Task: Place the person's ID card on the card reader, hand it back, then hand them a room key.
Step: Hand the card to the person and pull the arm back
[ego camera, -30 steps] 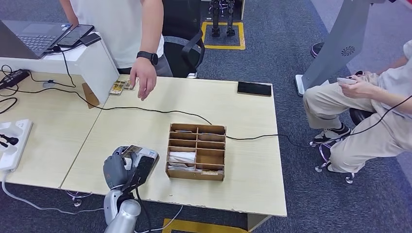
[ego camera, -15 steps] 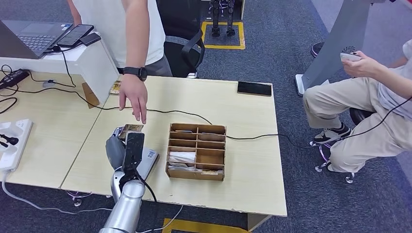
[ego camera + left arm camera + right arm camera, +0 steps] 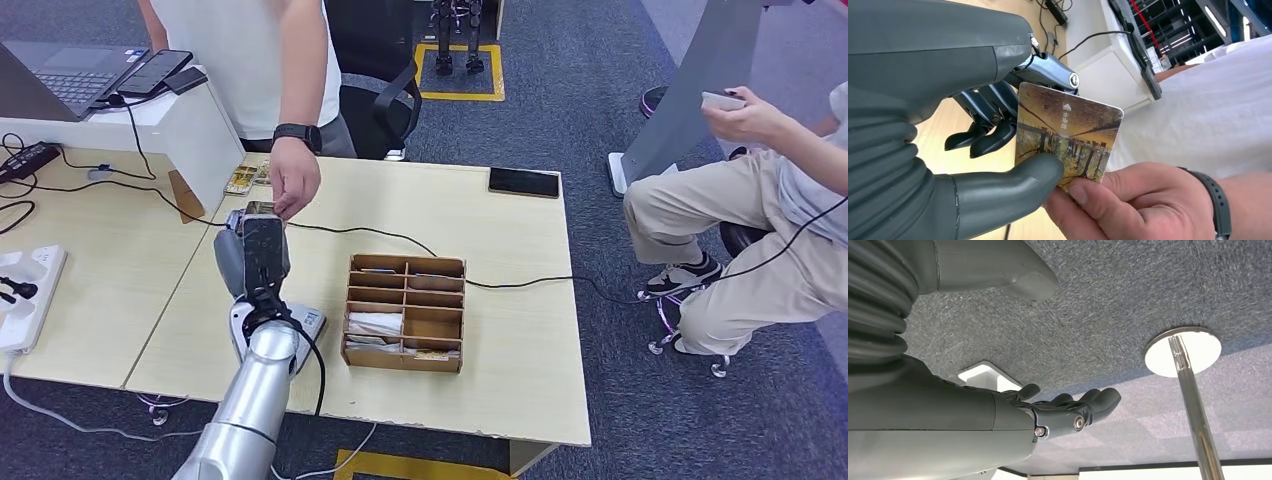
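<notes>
1. picture card [image 3: 1068, 140] pinched by left hand [image 3: 252, 262], raised above tabletop [image 3: 500, 330] at 10 o'clock of wooden organizer [image 3: 405, 312].
2. person's hand [image 3: 1118, 210] grips the card's near corner.
3. right hand [image 3: 1068, 412] hangs released, fingers extended, above carpet.

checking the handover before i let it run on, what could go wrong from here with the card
1. The robot's grey left hand pinches the printed picture card while the person's hand grips its corner; a late release could bend the card, an early one might drop it.
2. The thin black cable lies across the pale wooden table under the handover; the lowering arm could snag it.
3. The brown compartmented wooden box stands close beside that arm and might get bumped.
</notes>
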{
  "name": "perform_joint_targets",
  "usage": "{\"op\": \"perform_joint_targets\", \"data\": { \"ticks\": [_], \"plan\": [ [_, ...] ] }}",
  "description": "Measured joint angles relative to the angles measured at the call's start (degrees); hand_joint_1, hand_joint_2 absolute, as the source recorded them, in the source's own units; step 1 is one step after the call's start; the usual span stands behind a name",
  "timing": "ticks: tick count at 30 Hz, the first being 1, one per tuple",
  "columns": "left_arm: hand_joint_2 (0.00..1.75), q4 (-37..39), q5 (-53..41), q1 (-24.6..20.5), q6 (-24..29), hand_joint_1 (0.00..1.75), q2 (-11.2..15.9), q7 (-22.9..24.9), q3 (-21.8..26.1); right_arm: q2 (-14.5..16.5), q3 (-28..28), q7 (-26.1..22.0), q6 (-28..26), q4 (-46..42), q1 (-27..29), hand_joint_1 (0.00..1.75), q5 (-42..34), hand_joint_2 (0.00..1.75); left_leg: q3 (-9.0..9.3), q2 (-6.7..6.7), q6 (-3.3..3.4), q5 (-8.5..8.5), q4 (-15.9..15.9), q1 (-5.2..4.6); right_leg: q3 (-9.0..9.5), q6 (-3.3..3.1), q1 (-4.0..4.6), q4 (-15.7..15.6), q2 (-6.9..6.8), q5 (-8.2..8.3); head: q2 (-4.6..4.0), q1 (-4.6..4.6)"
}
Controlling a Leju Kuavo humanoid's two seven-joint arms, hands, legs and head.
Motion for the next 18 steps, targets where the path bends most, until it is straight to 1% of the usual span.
{"op": "perform_joint_targets", "data": {
  "ticks": [1, 2, 8, 15, 18],
  "plan": [
    [1.75, 0.01, 0.46, -0.37, 0.0, 0.16, 0.1, 0.13, -0.14, 0.0, 0.01, 0.0, 0.0, 0.03, -0.01, 0.0, 0.04, 1.75, 0.0, 0.0, 0.0, 0.0, 0.0, 0.0, 0.0, 0.0, 0.0, 0.0, 0.0, 0.0, 0.0, 0.0],
    [1.75, 0.03, 0.95, -0.72, 0.0, 0.0, 0.16, 0.19, -0.22, 0.0, 0.0, 0.0, 0.0, 0.06, -0.01, 0.0, 0.07, 1.75, 0.0, 0.0, 0.0, 0.0, 0.0, 0.0, -0.01, 0.0, 0.0, 0.0, 0.01, 0.0, 0.0, 0.0],
    [1.75, 0.06, 2.66, -2.44, 0.0, 0.0, 0.22, -1.33, -0.28, 0.01, -0.01, 0.0, 0.0, 0.14, -0.08, 0.0, -0.11, 1.75, -0.01, 0.01, 0.0, 0.0, 0.0, 0.0, -0.01, 0.0, 0.0, 0.0, 0.0, 0.0, 0.01, 0.01],
    [1.75, 0.02, 2.66, -2.7, 0.02, 0.0, 0.19, -3.19, -0.28, 0.08, -0.01, 0.04, 0.0, 0.14, -0.09, 0.0, -0.32, 1.75, -0.02, 0.01, 0.0, 0.0, 0.0, 0.0, -0.03, 0.0, 0.0, 0.0, 0.01, 0.0, 0.01, 0.01],
    [0.44, -1.32, 2.74, -1.71, 0.04, 0.0, -0.12, -5.21, -0.58, 0.2, -0.01, 0.35, 0.0, 0.0, -0.06, 0.0, -1.44, 1.75, -0.03, 0.02, 0.0, 0.0, 0.0, 0.0, -0.03, 0.0, 0.0, 0.0, 0.02, 0.0, 0.0, -0.01]
  ]
}}
